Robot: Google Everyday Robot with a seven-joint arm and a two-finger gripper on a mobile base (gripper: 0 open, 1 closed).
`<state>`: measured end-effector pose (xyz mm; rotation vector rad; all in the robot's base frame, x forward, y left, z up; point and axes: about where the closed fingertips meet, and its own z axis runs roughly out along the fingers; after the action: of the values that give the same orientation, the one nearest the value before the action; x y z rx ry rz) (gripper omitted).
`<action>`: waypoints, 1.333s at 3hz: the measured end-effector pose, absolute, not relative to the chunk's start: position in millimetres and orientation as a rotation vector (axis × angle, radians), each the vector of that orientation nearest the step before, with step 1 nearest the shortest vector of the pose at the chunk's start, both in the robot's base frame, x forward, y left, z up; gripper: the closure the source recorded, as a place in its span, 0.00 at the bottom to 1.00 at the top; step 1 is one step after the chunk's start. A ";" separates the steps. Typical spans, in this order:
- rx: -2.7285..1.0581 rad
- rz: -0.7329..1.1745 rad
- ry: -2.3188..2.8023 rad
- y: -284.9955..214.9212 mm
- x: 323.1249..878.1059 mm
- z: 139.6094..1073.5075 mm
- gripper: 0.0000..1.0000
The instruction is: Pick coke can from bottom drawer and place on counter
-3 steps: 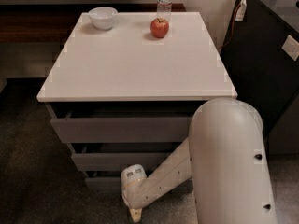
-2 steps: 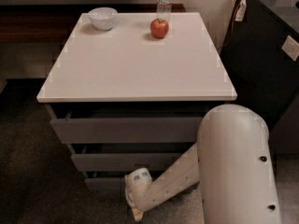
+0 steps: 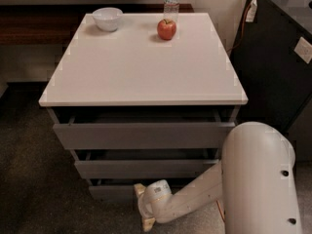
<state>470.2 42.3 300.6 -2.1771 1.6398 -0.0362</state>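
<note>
Gripper (image 3: pixel 143 206), fully open and empty, is hovering low before the bottom drawer (image 3: pixel 109 193); approaching blind may be risking toppling the unseen can.

Even light from overhead falls on the white counter (image 3: pixel 141 67), the brightest area, with a soft sheen and small shadows under the apple (image 3: pixel 166 29) and bowl (image 3: pixel 107 18). Deep shadow fills the drawer gaps, the floor and the upper left of the frame. The gripper (image 3: pixel 145 207) sits bottom centre, dimly lit, in front of the shaded bottom drawer (image 3: pixel 109 191).
</note>
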 end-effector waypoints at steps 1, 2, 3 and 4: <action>-2.176 -0.035 1.639 42.3 470.3 300.5 0.00; -2.161 -0.011 1.651 45.2 479.0 288.7 0.00; -2.125 0.013 1.671 48.5 501.1 261.5 0.00; -2.100 0.013 1.685 49.3 523.0 234.3 0.00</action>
<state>523.0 49.3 234.3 -2.0995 1.6848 0.0135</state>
